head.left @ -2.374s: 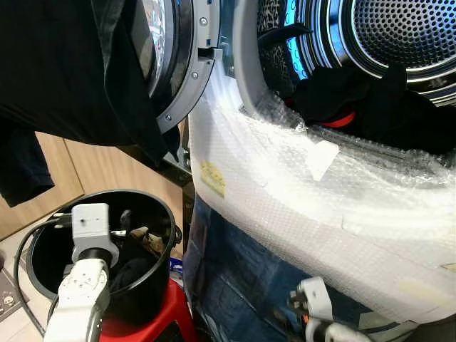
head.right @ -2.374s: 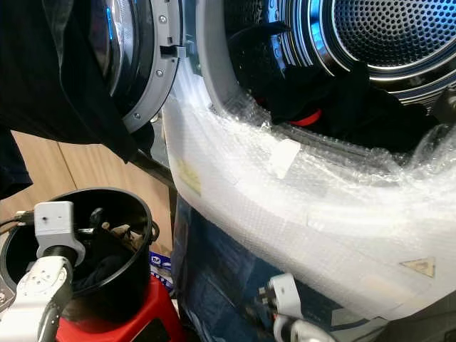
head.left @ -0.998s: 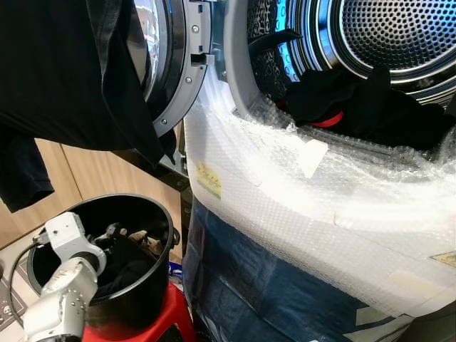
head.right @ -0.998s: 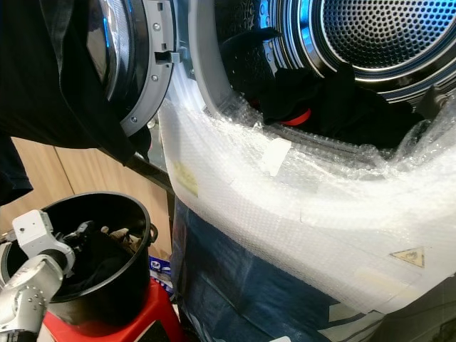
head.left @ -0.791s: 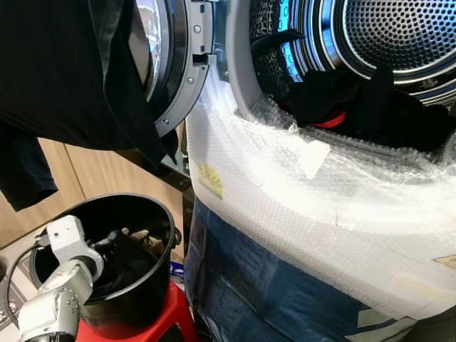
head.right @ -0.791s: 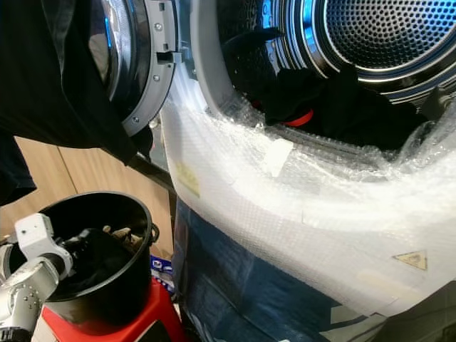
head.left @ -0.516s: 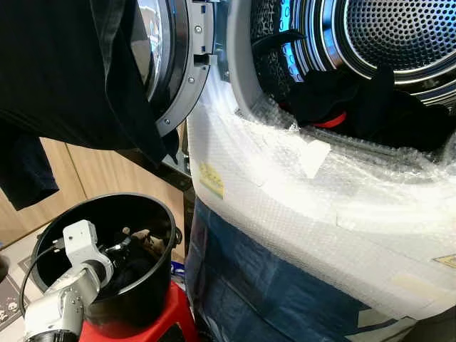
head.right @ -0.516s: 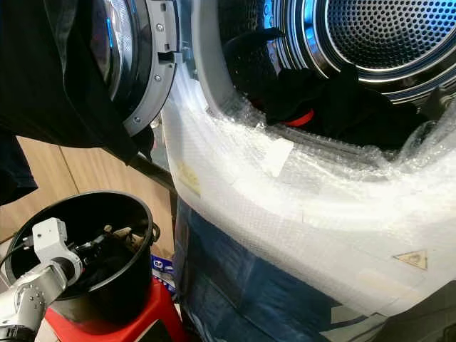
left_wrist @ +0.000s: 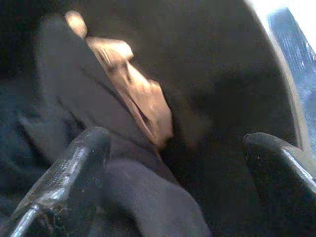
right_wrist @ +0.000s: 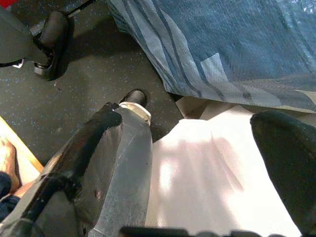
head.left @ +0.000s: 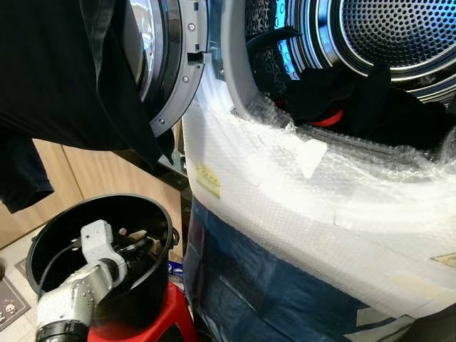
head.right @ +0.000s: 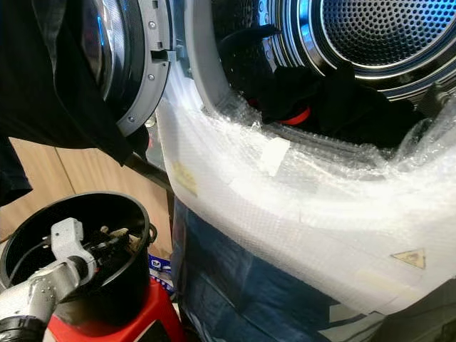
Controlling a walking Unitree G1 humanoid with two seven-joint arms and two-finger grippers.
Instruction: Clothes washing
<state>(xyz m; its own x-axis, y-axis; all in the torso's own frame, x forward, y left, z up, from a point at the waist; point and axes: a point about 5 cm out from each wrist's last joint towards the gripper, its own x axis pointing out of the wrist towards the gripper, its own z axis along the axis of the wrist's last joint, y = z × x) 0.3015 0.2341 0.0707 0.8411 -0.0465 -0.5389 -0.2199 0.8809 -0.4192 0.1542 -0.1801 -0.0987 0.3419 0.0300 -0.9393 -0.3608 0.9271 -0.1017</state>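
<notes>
Eye views: left gripper (head.left: 139,246) reaches into black bucket (head.left: 160,214) on red stool (head.left: 153,324), down among dark clothes (head.left: 132,260). Washer drum (head.left: 399,35) open, dark clothes with a red patch (head.left: 342,107) at its mouth; bubble wrap (head.left: 299,192) covers the front below, blue tarp (head.left: 249,285) under that. Black garment (head.left: 64,78) hangs over door (head.left: 174,71). Left wrist view: fingers (left_wrist: 74,173) spread apart, not closed on anything, above dark cloth (left_wrist: 64,113) and a tan piece (left_wrist: 143,103) inside the bucket. Right wrist view: right gripper (right_wrist: 197,163) idle, fingers apart, over dark floor (right_wrist: 89,64), white sheet (right_wrist: 197,182), tarp edge.
</notes>
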